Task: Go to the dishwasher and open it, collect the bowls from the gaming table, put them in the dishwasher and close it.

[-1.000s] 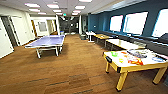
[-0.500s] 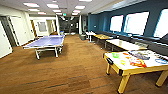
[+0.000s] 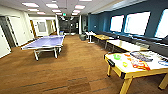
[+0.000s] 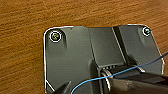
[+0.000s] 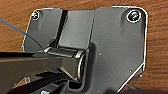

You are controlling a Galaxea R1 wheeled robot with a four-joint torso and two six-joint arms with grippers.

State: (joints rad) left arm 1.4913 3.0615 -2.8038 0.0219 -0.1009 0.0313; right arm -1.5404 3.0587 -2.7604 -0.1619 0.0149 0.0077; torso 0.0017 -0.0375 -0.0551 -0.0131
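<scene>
gaming bench, white top, yellow edge, lower right of frame. a green bowl near its left end; orange shapes beside it, blurred. ping-pong table centre left. wood floor. gripper state: cannot tell.

A wood-grain floor is showing warm brown with a soft sheen, its streaked grain lying plain in both wrist views. The gaming table is showing a smooth white surface on yellow, painted-looking legs. The ping-pong table is showing a matt blue-violet top.
</scene>
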